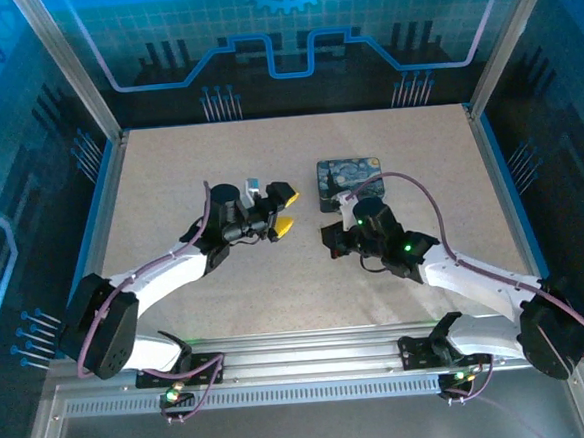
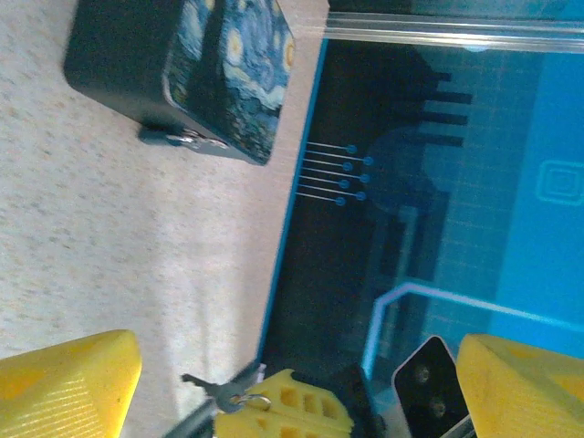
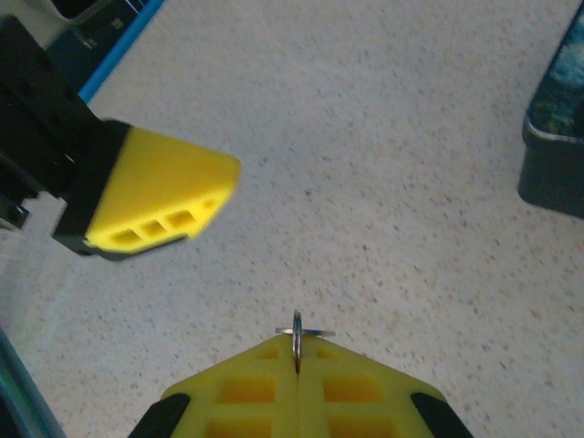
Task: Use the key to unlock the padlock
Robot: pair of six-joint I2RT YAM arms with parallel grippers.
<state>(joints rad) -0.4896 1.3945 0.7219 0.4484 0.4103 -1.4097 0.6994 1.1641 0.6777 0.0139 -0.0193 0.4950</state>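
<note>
From above we see one tin [image 1: 350,182] on the table [image 1: 168,167]. Its lid is shut, so what it holds is hidden. Two arms reach in from the near edge and meet near the middle. The left pincer [image 1: 287,208] is spread wide just left of the tin. The right pincer [image 1: 332,239] sits just below the tin and points toward the left one.

On the left wrist camera the tin lies at upper left. One small, dark, silver-glinting padlock [image 2: 185,139] sits against the tin's lower edge. We cannot tell whether it hangs on the tin or only touches it. The left pincer's two yellow fingers [image 2: 68,388] stand far apart at the bottom corners. Between them the right pincer's yellow tips are clamped on one key [image 2: 205,388]. Its blade sticks out to the left, with a small ring [image 2: 248,399] beside it. The key is well apart from the padlock.

On the right wrist camera the right pincer [image 3: 297,351] is pressed together at the bottom edge, and the key's thin metal [image 3: 297,330] stands out of the seam. One finger of the left pincer shows at upper left, and a corner of the tin at the right edge.
</note>
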